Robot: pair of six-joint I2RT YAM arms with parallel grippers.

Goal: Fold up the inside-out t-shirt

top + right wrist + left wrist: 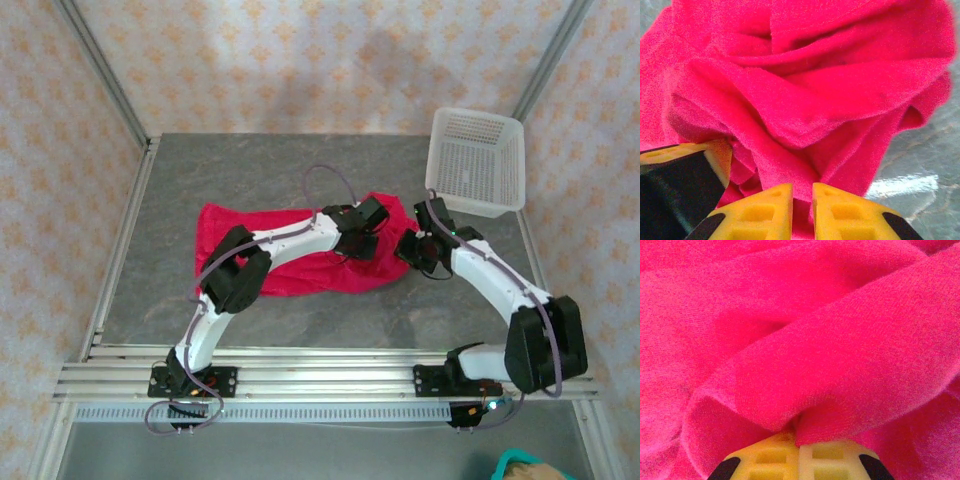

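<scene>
Now t-shirt (315,272) long axis left-right across table; left tool (799,445) pinching it, right tool (802,202) closing on it.

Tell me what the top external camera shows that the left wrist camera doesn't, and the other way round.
From overhead you get the layout: the t-shirt lying crumpled on the grey table, the white mesh basket at the far right corner, and the left arm and right arm reaching onto the cloth. The left wrist adds the close-up: the left claw shut on a fold of fabric. Both show the red-pink t-shirt.
</scene>
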